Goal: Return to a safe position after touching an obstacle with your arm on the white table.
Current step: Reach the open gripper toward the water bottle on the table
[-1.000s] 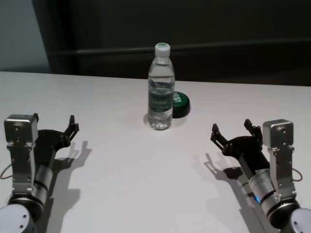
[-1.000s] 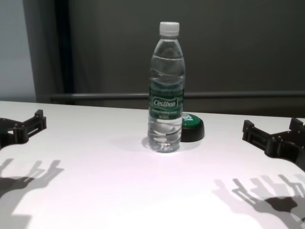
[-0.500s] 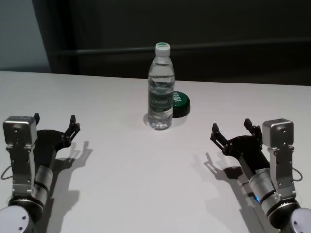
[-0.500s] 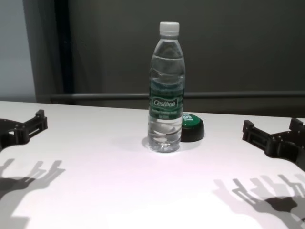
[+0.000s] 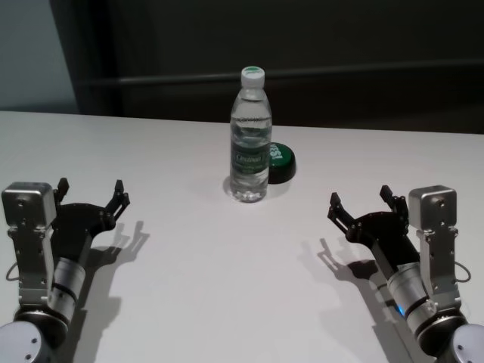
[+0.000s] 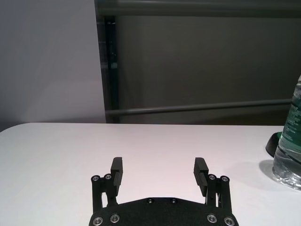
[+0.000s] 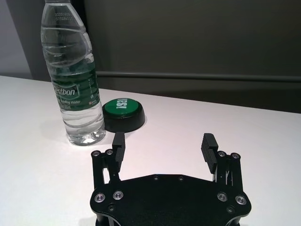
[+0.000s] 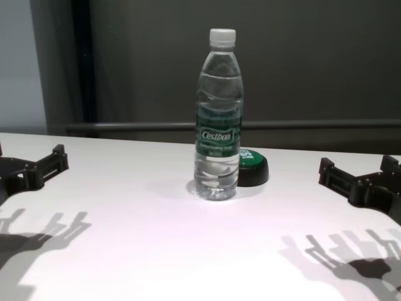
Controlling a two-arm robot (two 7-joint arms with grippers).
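Note:
The obstacle, a tall clear water bottle [image 5: 250,144] with a white cap and green label, stands upright at the middle back of the white table [image 5: 227,280]. It also shows in the chest view [image 8: 218,119] and the right wrist view [image 7: 73,84]. My left gripper [image 5: 92,190] hovers low over the table's left side, open and empty, well apart from the bottle. In the left wrist view only the bottle's edge [image 6: 289,150] shows beyond that gripper [image 6: 158,165]. My right gripper [image 5: 360,195] is open and empty at the right [image 7: 163,139], also away from the bottle.
A low black button with a green top [image 5: 281,162] sits just behind and right of the bottle, touching or nearly touching it [image 7: 123,113]. A dark wall with a horizontal rail runs behind the table's far edge.
My left gripper has shifted a little toward the table's middle and turned slightly. The right arm, bottle and button have not moved.

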